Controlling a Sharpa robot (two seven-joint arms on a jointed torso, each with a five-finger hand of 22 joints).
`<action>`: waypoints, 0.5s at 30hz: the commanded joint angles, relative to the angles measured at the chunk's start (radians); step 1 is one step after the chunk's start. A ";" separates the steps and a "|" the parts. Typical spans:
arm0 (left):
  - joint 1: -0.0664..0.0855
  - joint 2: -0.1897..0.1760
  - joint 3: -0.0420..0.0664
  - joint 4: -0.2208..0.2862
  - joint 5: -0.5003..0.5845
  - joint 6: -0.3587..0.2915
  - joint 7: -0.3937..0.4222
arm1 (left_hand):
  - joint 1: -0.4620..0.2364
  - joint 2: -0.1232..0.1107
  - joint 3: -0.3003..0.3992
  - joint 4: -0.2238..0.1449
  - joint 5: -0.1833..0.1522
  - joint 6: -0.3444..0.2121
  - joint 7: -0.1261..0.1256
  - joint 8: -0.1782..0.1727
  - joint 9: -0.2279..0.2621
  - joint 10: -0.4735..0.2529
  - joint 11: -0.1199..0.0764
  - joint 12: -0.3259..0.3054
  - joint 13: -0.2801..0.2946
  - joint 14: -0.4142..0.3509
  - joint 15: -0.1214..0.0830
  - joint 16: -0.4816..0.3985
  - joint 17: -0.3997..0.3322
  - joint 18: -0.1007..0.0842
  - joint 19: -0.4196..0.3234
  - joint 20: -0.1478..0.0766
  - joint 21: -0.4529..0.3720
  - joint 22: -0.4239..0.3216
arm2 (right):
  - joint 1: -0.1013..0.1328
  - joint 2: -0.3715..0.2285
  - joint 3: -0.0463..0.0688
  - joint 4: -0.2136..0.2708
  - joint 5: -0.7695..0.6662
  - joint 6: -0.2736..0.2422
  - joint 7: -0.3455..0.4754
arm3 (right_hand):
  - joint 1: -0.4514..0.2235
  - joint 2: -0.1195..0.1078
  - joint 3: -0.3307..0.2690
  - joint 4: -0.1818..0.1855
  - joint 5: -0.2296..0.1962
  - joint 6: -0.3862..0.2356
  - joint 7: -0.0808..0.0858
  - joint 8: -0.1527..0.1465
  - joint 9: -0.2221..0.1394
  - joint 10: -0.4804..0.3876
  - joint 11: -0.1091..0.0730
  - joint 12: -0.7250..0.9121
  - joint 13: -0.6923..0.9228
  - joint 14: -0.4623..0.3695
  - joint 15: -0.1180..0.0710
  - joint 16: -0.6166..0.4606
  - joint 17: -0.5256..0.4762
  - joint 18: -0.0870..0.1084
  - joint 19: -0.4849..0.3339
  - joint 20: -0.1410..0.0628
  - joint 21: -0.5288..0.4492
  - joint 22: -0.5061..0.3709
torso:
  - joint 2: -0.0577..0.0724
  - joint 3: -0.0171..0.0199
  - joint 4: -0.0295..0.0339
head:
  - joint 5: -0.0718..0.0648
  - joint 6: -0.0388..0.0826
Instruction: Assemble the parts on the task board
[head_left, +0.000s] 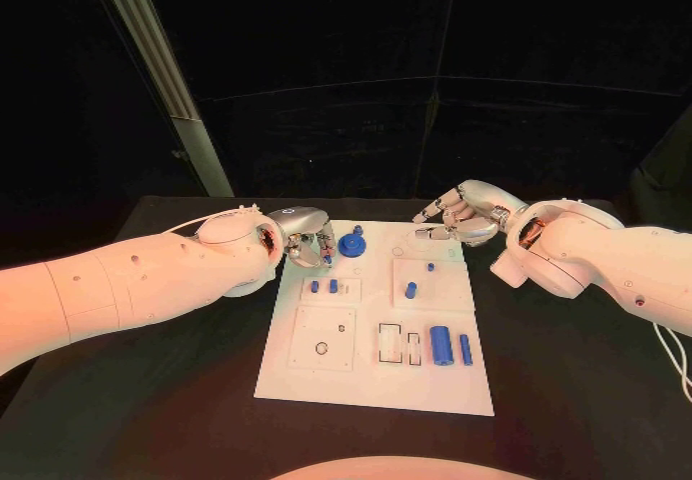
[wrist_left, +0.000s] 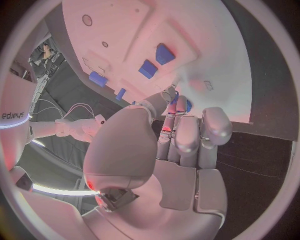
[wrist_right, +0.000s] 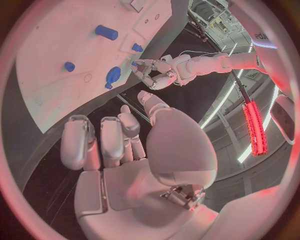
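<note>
The task board (head_left: 378, 385) lies in the middle of the black table (head_left: 577, 400). Near its close edge, toward the right side, two blue cylinders (head_left: 441, 345) lie side by side next to empty slots, so they could roll if the board gets bumped. Farther up, small blue pegs (head_left: 332, 286) stand near the left edge. At the far edge, the left hand (head_left: 300, 236) hangs just beside the blue knob (head_left: 352, 244). Its fingers are closed and hold a small blue peg. A clumsy reach could knock the knob over. By the far right corner, the right hand (head_left: 464, 215) hovers, fingers loose and holding nothing. It could bump the board.
</note>
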 joint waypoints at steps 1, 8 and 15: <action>0.002 0.002 0.001 -0.003 0.006 0.030 -0.015 | -0.006 -0.004 -0.002 -0.004 0.003 0.001 0.003 0.000 -0.001 0.002 0.006 -0.005 -0.002 0.020 -0.004 -0.006 -0.001 -0.019 0.004 0.000 0.007 0.001 | 0.002 0.001 0.001 0.001 0.002 0.000 0.007 | -0.008 0.003 0.006 0.001 0.006 -0.002 0.001 0.002 0.000 -0.005 0.001 -0.003 0.001 0.014 0.000 -0.002 0.001 0.017 -0.006 -0.001 -0.005 0.002 | 0.000 0.0006 -0.0003 | 0.002 -0.001; 0.002 0.009 0.001 -0.012 0.006 0.064 -0.022 | -0.009 -0.005 -0.004 -0.003 0.003 0.001 0.003 0.000 -0.002 0.002 0.006 -0.005 -0.004 0.020 -0.004 -0.007 -0.004 -0.019 0.003 0.000 0.007 0.001 | 0.002 0.001 0.001 0.002 0.002 0.000 0.007 | -0.008 0.003 0.006 0.001 0.006 -0.002 0.001 0.002 0.000 -0.005 0.001 -0.003 0.001 0.014 0.000 -0.002 0.001 0.017 -0.006 -0.001 -0.005 0.002 | 0.000 0.0005 -0.0006 | 0.002 -0.004; 0.002 0.019 0.001 -0.017 0.010 0.082 -0.022 | -0.010 -0.005 -0.005 -0.003 0.003 0.001 0.003 0.000 -0.003 0.002 0.006 -0.006 -0.005 0.019 -0.004 -0.007 -0.005 -0.019 0.002 0.000 0.007 0.001 | 0.002 0.001 0.001 0.002 0.002 0.000 0.007 | -0.008 0.003 0.006 0.001 0.006 -0.002 0.001 0.002 0.000 -0.005 0.001 -0.003 0.001 0.014 0.000 -0.002 0.001 0.017 -0.006 -0.001 -0.005 0.002 | 0.000 0.0000 -0.0003 | 0.001 -0.005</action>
